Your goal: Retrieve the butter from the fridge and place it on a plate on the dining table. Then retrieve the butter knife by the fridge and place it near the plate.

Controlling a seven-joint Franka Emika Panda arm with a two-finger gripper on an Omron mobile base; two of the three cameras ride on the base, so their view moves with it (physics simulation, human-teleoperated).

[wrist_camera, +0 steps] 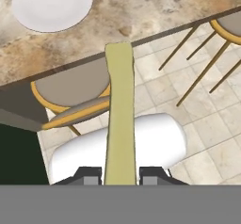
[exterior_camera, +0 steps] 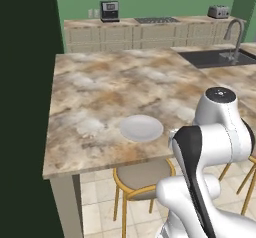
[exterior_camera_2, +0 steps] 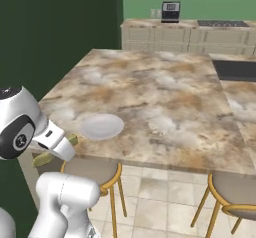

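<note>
1. Left base view: the plate (exterior_camera: 141,128) lies bare near the front edge of the dining table (exterior_camera: 100,87). A stool (exterior_camera: 142,178) stands tucked under that edge, and the white arm rises at lower right.

2. Right base view: the butter (exterior_camera_2: 50,154) sticks out on both sides of the hand, level with the table edge and left of the plate.

3. Hand view: the gripper (wrist_camera: 120,175) has its fingers nearly closed, clamping the butter, which reaches toward the table edge, short of the plate.
</note>
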